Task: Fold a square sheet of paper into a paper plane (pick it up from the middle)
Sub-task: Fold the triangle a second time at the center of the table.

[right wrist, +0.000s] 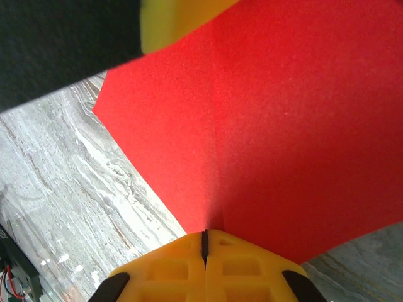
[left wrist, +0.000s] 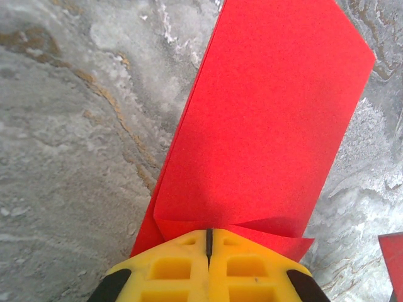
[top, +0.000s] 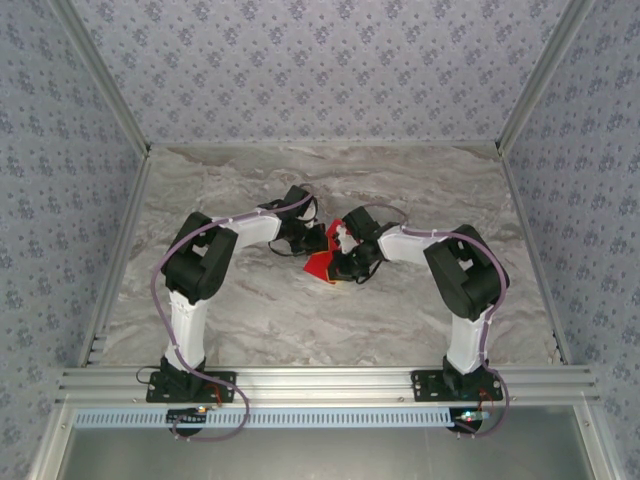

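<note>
One paper sheet (left wrist: 271, 119) (red), two hands (left wrist: 208, 242) (right wrist: 204, 242).

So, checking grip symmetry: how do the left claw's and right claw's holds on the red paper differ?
The left claw pinches the red paper beside a small folded flap, a flat panel running away; the right claw pinches on a crease running from its seam. Left claw reaches from the left, right claw from the right. Both grip it shut.

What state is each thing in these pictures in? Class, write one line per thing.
square sheet of paper: partly folded, creased, pinched by both end effectors.
left end effector: shut on the paper's edge.
right end effector: shut on the paper, at a crease.
</note>
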Controlling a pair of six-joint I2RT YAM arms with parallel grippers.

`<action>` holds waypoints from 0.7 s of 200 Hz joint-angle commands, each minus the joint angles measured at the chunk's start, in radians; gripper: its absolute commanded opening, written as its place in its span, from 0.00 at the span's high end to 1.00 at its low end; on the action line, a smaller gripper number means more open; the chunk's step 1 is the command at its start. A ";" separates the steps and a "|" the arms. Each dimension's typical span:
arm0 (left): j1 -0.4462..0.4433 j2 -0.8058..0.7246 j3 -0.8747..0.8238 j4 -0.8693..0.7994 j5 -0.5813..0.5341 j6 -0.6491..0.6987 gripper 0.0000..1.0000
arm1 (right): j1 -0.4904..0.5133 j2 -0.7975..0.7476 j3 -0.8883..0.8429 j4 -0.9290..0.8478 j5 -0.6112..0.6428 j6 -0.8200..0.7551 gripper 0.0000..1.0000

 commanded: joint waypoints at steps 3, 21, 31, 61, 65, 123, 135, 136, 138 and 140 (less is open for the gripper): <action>-0.006 0.070 -0.060 -0.110 -0.094 -0.006 1.00 | 0.002 -0.030 -0.040 -0.104 -0.019 -0.020 1.00; -0.006 0.070 -0.063 -0.110 -0.095 -0.006 1.00 | 0.001 -0.043 -0.046 -0.116 -0.026 -0.024 1.00; -0.007 0.070 -0.063 -0.111 -0.094 -0.006 1.00 | 0.000 -0.044 -0.046 -0.117 -0.036 -0.027 1.00; -0.007 0.069 -0.062 -0.109 -0.092 -0.006 1.00 | -0.007 -0.048 -0.025 -0.106 -0.033 -0.014 1.00; -0.006 0.068 -0.062 -0.109 -0.091 -0.008 1.00 | -0.008 -0.050 -0.021 -0.101 -0.031 -0.011 1.00; -0.007 0.065 -0.058 -0.108 -0.084 -0.012 1.00 | -0.021 -0.052 0.048 -0.028 -0.015 0.022 1.00; -0.006 0.067 -0.057 -0.105 -0.083 -0.015 1.00 | -0.023 -0.020 0.061 -0.029 0.002 0.018 1.00; -0.006 0.067 -0.058 -0.105 -0.083 -0.015 1.00 | -0.023 -0.017 0.063 -0.029 0.004 0.018 1.00; -0.006 0.067 -0.058 -0.105 -0.083 -0.015 1.00 | -0.023 -0.011 0.066 -0.032 0.006 0.018 1.00; -0.006 0.067 -0.057 -0.105 -0.083 -0.015 1.00 | -0.023 -0.004 0.069 -0.033 0.007 0.017 1.00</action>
